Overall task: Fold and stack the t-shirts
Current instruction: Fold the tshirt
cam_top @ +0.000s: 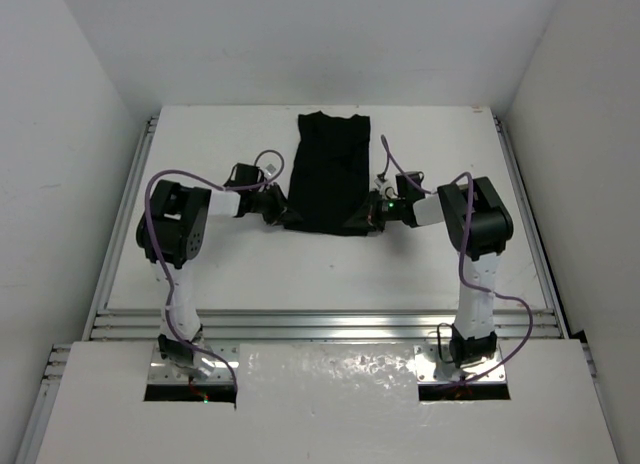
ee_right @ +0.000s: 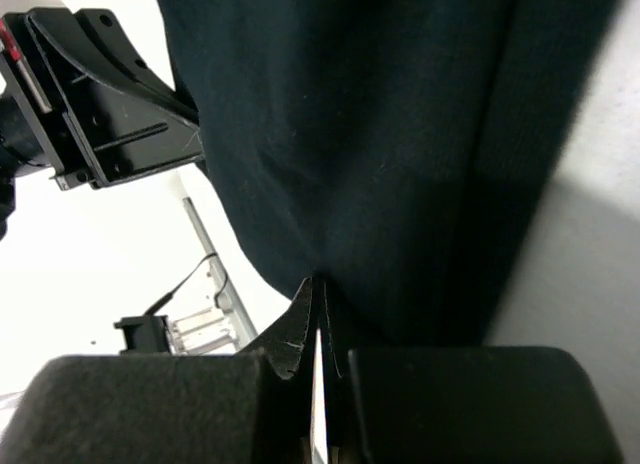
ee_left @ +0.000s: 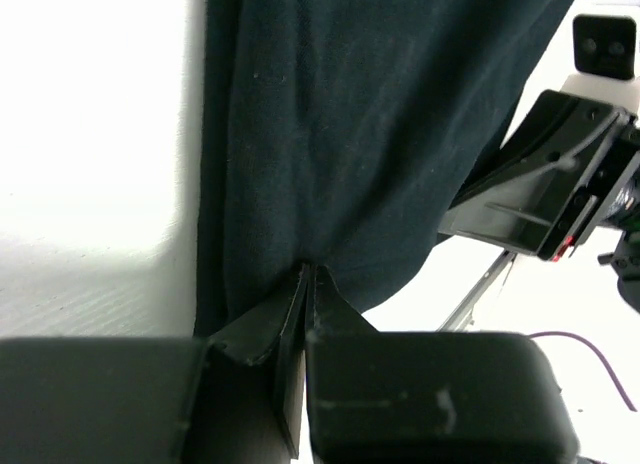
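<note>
A plain black t-shirt [cam_top: 328, 169] lies on the white table as a long strip folded lengthwise, running from the back toward the arms. My left gripper [cam_top: 284, 213] is shut on its near left corner, and my right gripper [cam_top: 368, 216] is shut on its near right corner. In the left wrist view the gripper [ee_left: 308, 271] pinches the hem of the t-shirt [ee_left: 360, 134], with the fingertips pressed together on the cloth. The right wrist view shows the same: the gripper [ee_right: 320, 280] is shut on the edge of the t-shirt [ee_right: 370, 134]. The near hem is down on the table.
The white table [cam_top: 240, 274] is walled on three sides, with metal rails [cam_top: 330, 324] along its near edge by the arm bases. Purple cables loop off both arms. Each wrist view shows the opposite gripper: the right one [ee_left: 545, 184] and the left one [ee_right: 110, 104].
</note>
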